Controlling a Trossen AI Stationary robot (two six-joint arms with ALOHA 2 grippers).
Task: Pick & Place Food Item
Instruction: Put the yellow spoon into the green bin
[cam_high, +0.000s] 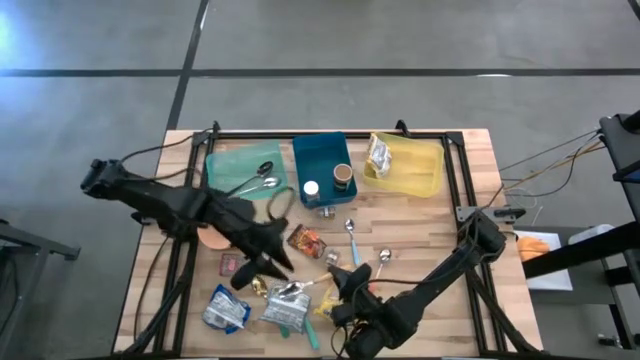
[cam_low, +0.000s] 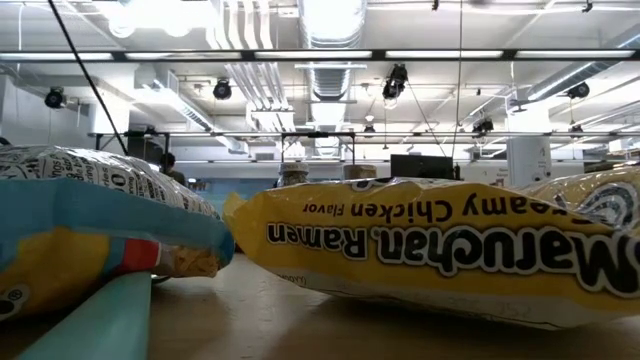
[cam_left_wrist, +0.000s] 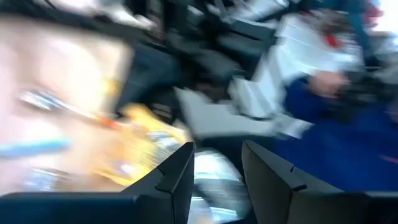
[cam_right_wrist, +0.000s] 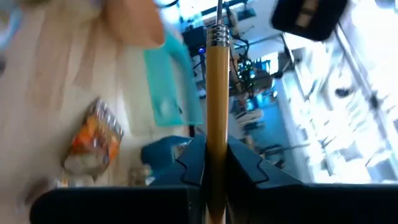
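On the wooden table (cam_high: 470, 180) sit three bins along the far edge: a green bin (cam_high: 232, 165) with spoons, a blue bin (cam_high: 320, 165) with a small jar and a cup, and a yellow bin (cam_high: 415, 170) holding one packet (cam_high: 380, 155). From above, the left arm reaches in across the middle of the table, and its gripper (cam_high: 262, 268) hangs over the clutter near the front edge. Its wrist picture is heavily smeared, yet the two dark fingers (cam_left_wrist: 171, 180) clearly stand apart with nothing between them; a silvery packet lies below the gap, too blurred to identify. The right arm comes in from the right side, and its gripper (cam_high: 345, 285) is well above the table at the front centre. Its wrist view shows the fingers (cam_right_wrist: 193, 162) clamped on a spoon's handle (cam_right_wrist: 216, 93), which stands upright between them, its lower end cut off.

Loose items lie between the grippers: an orange snack packet (cam_high: 307, 241) on the middle of the table, a silver packet (cam_high: 287, 305) and a blue-white packet (cam_high: 225, 308) near the front edge, and spoons (cam_high: 351, 240) to the right. In the level view a yellow ramen packet (cam_low: 440, 250) and a blue-wrapped packet (cam_low: 90, 220) fill the frame and hide both arms.
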